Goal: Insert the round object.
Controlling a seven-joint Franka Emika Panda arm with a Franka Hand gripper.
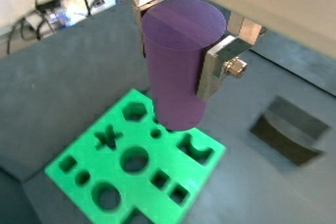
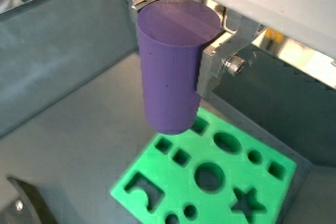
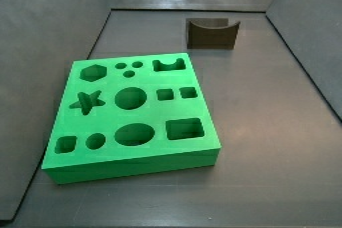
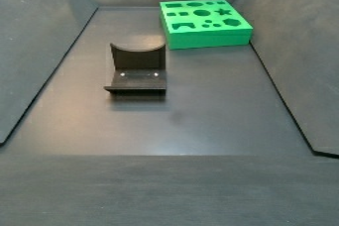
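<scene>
My gripper (image 1: 182,46) is shut on the round object (image 1: 176,61), a tall matte purple cylinder peg, held upright between the silver fingers (image 1: 217,66). It shows the same way in both wrist views, gripper (image 2: 178,46), peg (image 2: 171,66). The peg hangs well above the floor, its lower end over an edge of the green block (image 1: 132,164), also seen in a wrist view (image 2: 210,174). The green block with its round and shaped holes lies flat in both side views (image 3: 127,112) (image 4: 203,22). Neither the gripper nor the peg shows in the side views.
A dark grey notched block (image 4: 137,68) stands on the floor apart from the green block; it also shows in a side view (image 3: 211,32) and a wrist view (image 1: 292,127). Grey walls (image 3: 60,32) ring the floor.
</scene>
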